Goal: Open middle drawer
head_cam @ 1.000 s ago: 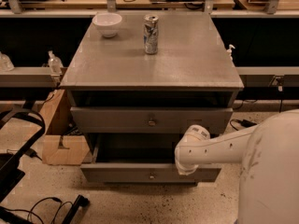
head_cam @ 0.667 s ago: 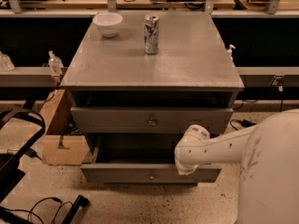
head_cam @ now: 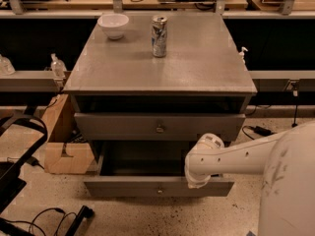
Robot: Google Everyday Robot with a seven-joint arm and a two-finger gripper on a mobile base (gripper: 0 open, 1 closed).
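Observation:
The grey cabinet [head_cam: 160,65] stands in the middle of the camera view. The middle drawer [head_cam: 123,187], slim with a small brass knob [head_cam: 159,191], is pulled well out and its dark inside shows. The taller-fronted top drawer [head_cam: 118,126] above it stands slightly out. The lowest drawer is hidden under the open one. My white arm reaches in from the right, and my gripper [head_cam: 198,180] sits at the right part of the middle drawer's front edge, right of the knob.
A white bowl [head_cam: 113,25] and a drink can [head_cam: 159,29] stand on the cabinet top. A cardboard box [head_cam: 64,151] sits on the floor at the left. Black cables and a dark frame [head_cam: 19,181] lie at the lower left. Benches run behind.

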